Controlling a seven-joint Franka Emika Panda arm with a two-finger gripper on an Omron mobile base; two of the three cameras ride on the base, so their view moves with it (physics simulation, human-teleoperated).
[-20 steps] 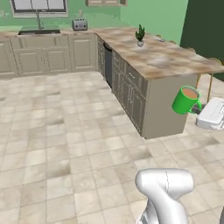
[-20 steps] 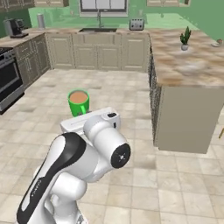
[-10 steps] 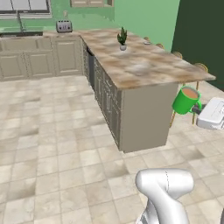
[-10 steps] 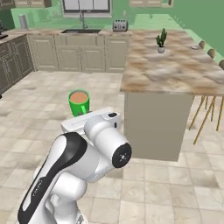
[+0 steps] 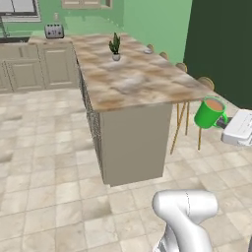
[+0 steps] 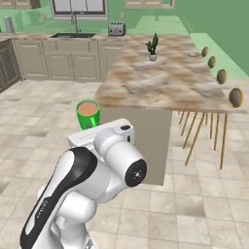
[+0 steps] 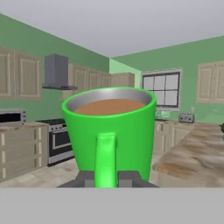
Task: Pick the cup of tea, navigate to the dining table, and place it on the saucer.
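Observation:
The cup of tea point(image 7: 109, 131) is a bright green mug with light brown liquid, and my gripper point(image 7: 106, 179) is shut on its handle. It hangs upright in the air off the near right corner of the dining table point(image 5: 133, 81), at about the height of the top. There the cup of tea point(image 5: 209, 112) sticks out to the left of my gripper point(image 5: 222, 123). From the other side the cup of tea point(image 6: 88, 113) shows above the white hand, left of the dining table point(image 6: 165, 82). The saucer point(image 5: 148, 49) lies far back on the table's right side; the same saucer point(image 6: 193, 54) shows from the right.
A small potted plant point(image 5: 115, 47) stands on the table's far half. Wooden stools point(image 6: 228, 97) line its right side. Cabinet counters with a sink point(image 6: 73, 35) and toaster point(image 5: 53, 31) run along the green back wall. Tiled floor lies open to the left of the island.
The whole picture has shifted: the base has driven and turned, so the island's near end now lies closer and more central. The cup stays in the gripper, unchanged.

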